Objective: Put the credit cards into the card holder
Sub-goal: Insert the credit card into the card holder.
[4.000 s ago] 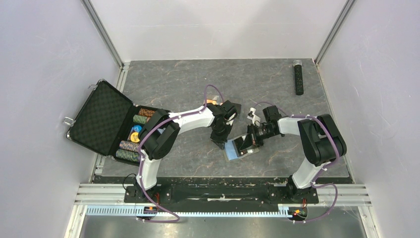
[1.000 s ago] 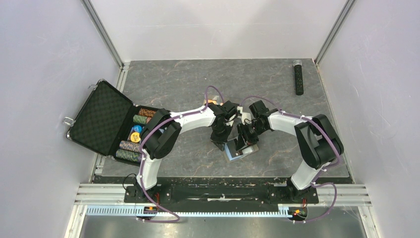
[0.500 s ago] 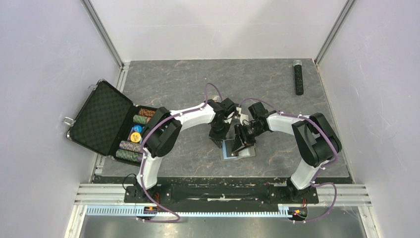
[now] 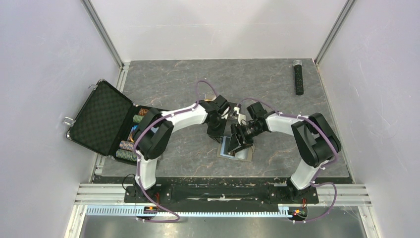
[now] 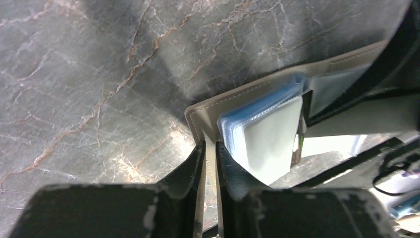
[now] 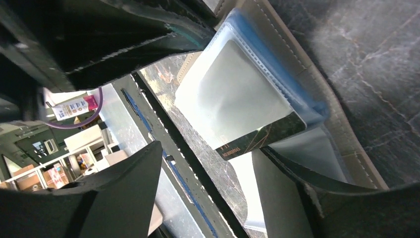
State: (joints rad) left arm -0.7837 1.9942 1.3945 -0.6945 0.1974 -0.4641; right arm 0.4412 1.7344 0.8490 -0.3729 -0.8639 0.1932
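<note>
The card holder lies open at the table's middle, taupe cover outside, light blue pockets inside. My left gripper is just starting to open at the edge of that cover, a thin strip of it showing between the fingers. One credit card sits in a blue pocket, its glossy face glaring and its dark printed end sticking out. My right gripper hangs over it with the fingers wide apart, holding nothing. From above, the left gripper and right gripper crowd over the holder. A bit of orange peeks out behind the left wrist.
An open black case with stacked poker chips lies at the left edge. A black stick-shaped object rests at the back right. Metal rails and pale walls close in the table.
The right gripper has opened wide and released the card, which stays in the pocket. The right gripper and the holder have shifted slightly left, and the holder has turned straighter on the table.
</note>
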